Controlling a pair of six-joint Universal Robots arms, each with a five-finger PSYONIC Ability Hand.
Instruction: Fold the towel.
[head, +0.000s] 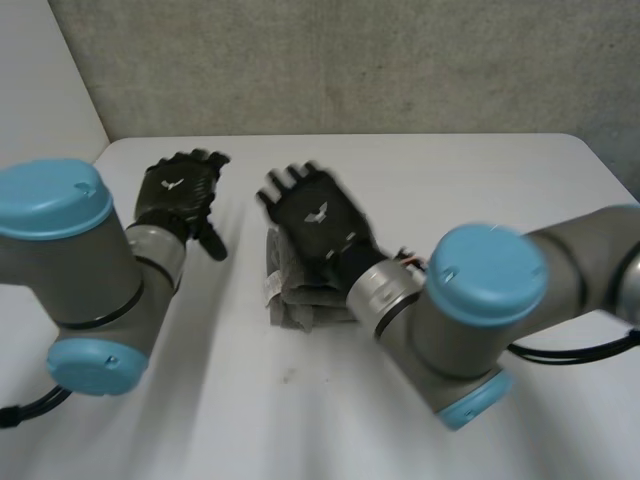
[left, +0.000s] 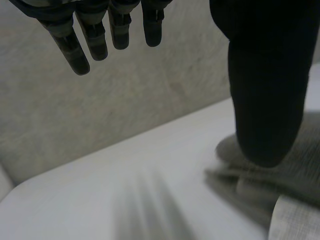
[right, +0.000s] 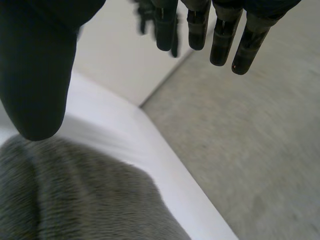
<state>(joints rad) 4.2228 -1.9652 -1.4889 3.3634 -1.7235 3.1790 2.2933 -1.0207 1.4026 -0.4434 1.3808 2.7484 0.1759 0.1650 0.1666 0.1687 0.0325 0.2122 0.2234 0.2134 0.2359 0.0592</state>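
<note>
Folded grey towel (head: 300, 300) lies as a small stack at frame centre on the white table (head: 300, 410), with its layered edges showing along the lower side. Right hand (head: 318, 222) is spread over the stack's upper part, fingers straight, thumb apart, gripping nothing. Can't tell if the palm touches the cloth. Left hand (head: 178, 192) is at upper left, near the towel's left edge but apart from it, fingers relaxed and nearly straight, empty. Bare tabletop lies open in the lower middle between the arms and at upper right. The table's far edge meets the grey wall (head: 350, 60) beyond both sets of fingertips.
</note>
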